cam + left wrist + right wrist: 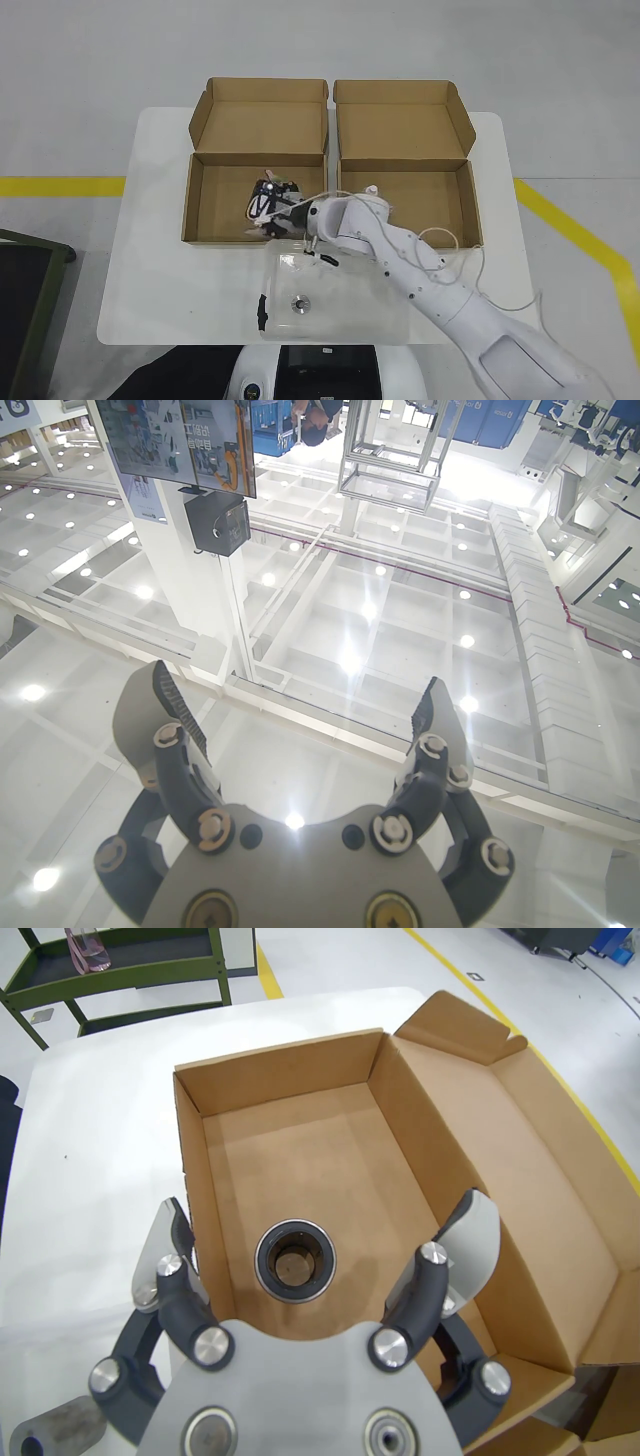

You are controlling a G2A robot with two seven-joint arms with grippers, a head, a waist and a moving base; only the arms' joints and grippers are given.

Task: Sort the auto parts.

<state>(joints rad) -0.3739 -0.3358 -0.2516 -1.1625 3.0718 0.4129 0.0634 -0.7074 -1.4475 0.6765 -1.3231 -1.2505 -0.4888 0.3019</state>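
Note:
A steel sleeve [295, 1260] with a dark rim stands upright on the floor of the left cardboard box [190, 205], near the box's front wall [200, 1208]. My right gripper [324, 1203] hangs open well above the sleeve and apart from it; from the top it sits over the box's middle [268, 205]. A round metal part [299, 305] lies in a clear plastic bin on the table in front of the boxes. My left gripper [296, 677] is open, holds nothing and points up at the ceiling.
A second open cardboard box [470, 200] stands to the right of the first, both with lids folded back. A clear plastic bin stands on the white table [150, 250] under the right arm. A grey metal piece [55, 1428] rests in the bin in front of the left box.

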